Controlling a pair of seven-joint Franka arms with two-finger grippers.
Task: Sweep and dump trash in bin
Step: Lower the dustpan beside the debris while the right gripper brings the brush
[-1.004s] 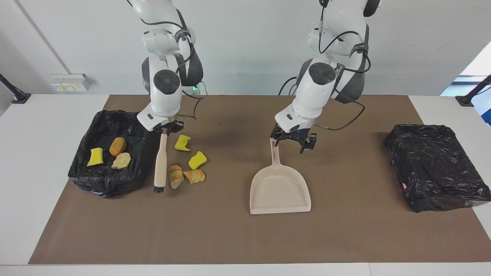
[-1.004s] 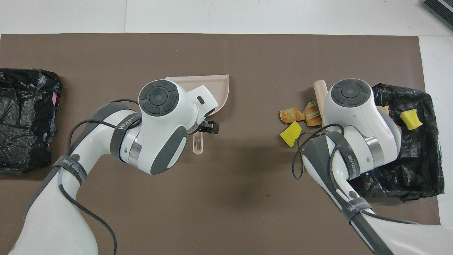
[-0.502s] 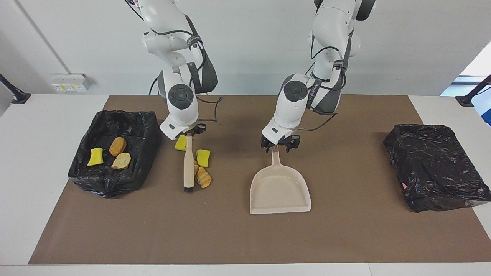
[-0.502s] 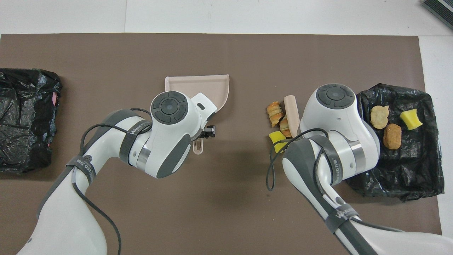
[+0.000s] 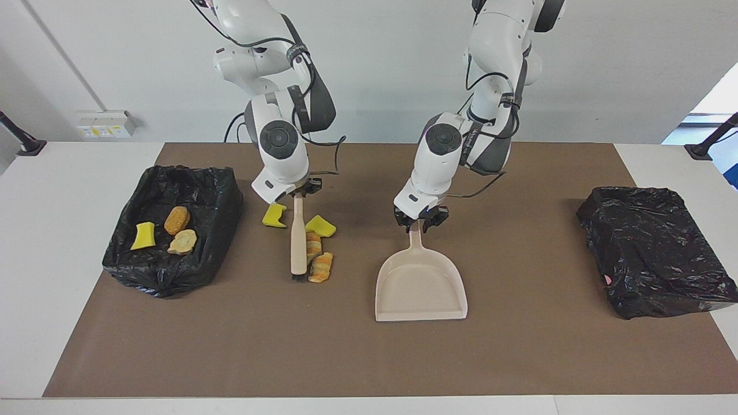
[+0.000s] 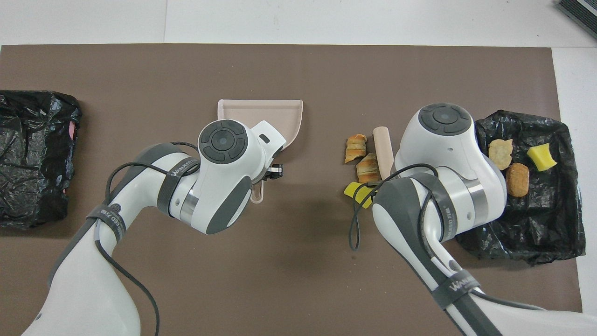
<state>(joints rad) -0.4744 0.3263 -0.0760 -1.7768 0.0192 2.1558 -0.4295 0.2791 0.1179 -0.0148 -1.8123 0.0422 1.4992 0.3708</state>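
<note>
Two black bag-lined bins sit at the table's ends; the one [image 5: 173,230] at the right arm's end holds three trash pieces [image 5: 176,220]. One dustpan [image 5: 421,285] lies mid-table, its handle clamped in the left gripper's [image 5: 420,222] jaws. One brush [image 5: 298,242], gripped by the right gripper's [image 5: 300,193] jaws, lies among four loose pieces [image 5: 320,268] beside that bin.

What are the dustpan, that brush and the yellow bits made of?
The dustpan looks like moulded beige plastic: smooth, matte, thin-walled. The brush has a pale handle, wood or plastic, hard to tell, and dark bristles. The yellow bits look like cut sponge foam: bright, with soft irregular edges.
</note>
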